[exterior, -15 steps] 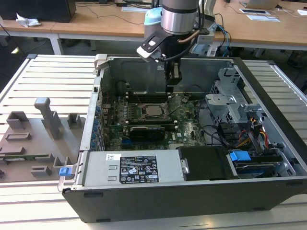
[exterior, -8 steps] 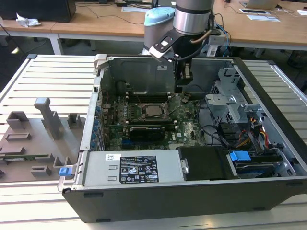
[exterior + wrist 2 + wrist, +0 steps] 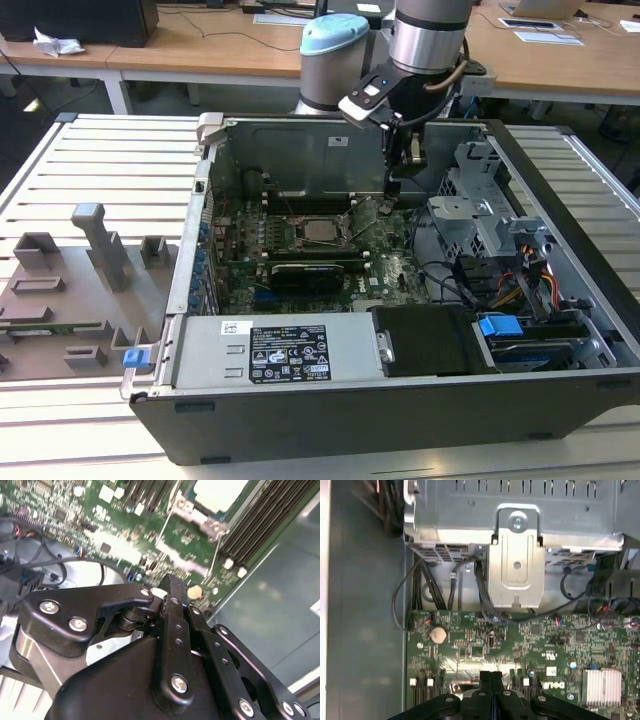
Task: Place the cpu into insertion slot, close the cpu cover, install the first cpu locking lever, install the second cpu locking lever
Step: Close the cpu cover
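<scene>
Now | gripper fingers closed together, holding nothing | cpu lies near, toward exterior view's left, lower down

1. The silver-grey tubular robot arm, with a light-blue capped joint beside it, comes in from the far side of the exterior view and turns straight down at the wrist.
2. The black two-fingered gripper hangs upright below the wrist, tips pointing down.
3. In both wrist views its slim black fingers are pressed flat together, with nothing between them.
</scene>
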`<state>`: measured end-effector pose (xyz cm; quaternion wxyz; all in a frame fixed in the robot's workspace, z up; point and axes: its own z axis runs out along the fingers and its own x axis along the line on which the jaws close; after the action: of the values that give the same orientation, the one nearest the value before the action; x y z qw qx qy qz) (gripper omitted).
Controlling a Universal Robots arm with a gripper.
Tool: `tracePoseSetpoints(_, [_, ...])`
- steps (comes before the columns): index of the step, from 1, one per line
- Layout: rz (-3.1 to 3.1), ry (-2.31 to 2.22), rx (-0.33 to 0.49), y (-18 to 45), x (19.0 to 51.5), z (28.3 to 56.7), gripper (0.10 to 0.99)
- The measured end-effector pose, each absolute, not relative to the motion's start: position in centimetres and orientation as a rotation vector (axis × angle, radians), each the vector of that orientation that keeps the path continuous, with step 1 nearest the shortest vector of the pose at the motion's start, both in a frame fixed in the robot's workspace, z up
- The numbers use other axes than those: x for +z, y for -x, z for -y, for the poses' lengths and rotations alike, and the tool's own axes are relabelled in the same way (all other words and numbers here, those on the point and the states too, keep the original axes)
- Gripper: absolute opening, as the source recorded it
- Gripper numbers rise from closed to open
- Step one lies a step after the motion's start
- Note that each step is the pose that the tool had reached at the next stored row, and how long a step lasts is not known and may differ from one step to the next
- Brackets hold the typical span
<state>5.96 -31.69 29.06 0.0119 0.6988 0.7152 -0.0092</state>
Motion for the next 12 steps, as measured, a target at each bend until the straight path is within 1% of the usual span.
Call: tracePoseSetpoints(12, [-2.237,-2.185,-0.044,-10.8,29.1,31.5,0.106])
